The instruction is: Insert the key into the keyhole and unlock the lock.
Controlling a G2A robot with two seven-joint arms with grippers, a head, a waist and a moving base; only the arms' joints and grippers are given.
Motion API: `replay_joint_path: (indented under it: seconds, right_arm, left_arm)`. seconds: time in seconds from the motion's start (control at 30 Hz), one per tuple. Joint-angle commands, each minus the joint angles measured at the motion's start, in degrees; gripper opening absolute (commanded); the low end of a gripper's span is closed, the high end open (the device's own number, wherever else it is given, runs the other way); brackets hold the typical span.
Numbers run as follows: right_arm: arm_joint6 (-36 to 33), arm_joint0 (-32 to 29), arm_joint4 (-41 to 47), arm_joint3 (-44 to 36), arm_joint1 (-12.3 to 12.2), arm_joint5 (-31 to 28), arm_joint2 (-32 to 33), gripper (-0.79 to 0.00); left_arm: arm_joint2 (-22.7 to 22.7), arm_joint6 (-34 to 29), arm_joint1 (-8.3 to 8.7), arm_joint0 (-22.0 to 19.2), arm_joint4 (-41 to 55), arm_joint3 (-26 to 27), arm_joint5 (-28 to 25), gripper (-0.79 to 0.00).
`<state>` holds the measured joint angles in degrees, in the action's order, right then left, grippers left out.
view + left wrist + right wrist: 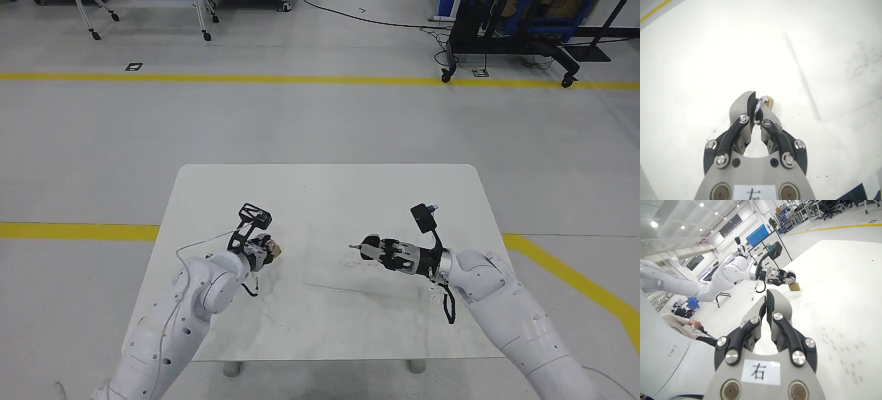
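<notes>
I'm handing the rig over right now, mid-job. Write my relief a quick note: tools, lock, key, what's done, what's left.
Left tool: shut on the shackle of the lock, held over the table, brass body toward the other arm.
Right tool: shut on the key, tip sticking out toward the lock.
Done: lock and key are both in hand and face each other, with a clear gap between them.
Left: line the key up with the keyhole, insert, turn, unlock. The keyhole itself can't be made out.
</notes>
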<state>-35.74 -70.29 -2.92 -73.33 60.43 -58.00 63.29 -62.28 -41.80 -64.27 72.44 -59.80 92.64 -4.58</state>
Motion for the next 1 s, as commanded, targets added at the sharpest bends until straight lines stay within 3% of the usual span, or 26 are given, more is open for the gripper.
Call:
replay_joint_path:
  seconds: [0.0, 0.17, 0.23, 0.47, 0.7, 0.77, 0.97]
  right_arm:
    - [0.0, 0.0, 0.0, 0.0, 0.0, 0.0, 0.0, -0.785]
    - [0.0, 0.0, 0.0, 0.0, 0.0, 0.0, 0.0, -0.785]
    - [0.0, 0.0, 0.0, 0.0, 0.0, 0.0, 0.0, -0.785]
    - [1.1, -0.3, 0.1, -0.4, 0.1, 1.3, -0.1, -0.785]
    - [4.7, 0.0, 1.8, 1.4, 0.5, 1.9, -0.7, -0.785]
    - [4.7, -0.2, 2.0, 1.6, 0.5, 1.6, -0.5, -0.785]
    - [4.7, -0.2, 2.0, 1.6, 0.5, 1.6, -0.5, -0.785]
  left_arm:
    - [0.0, -0.2, 0.0, 0.0, -0.8, 0.0, 0.2, -0.785]
    - [0.0, -0.2, 0.0, 0.0, -0.8, 0.0, 0.2, -0.785]
    - [-0.5, 1.7, -0.19, 0.3, 4.5, -0.8, -2.3, -0.785]
    - [-2.9, 2.8, -1.85, -8.2, 34.4, -17.8, -14.0, -0.785]
    - [2.9, -6.4, -5.34, -20.3, 56.7, -36.1, -20.8, -0.785]
    - [4.9, -10.7, -6.22, -24.0, 58.7, -40.2, -22.6, -0.785]
    - [4.9, -10.7, -6.22, -24.0, 58.7, -40.2, -22.6, -0.785]
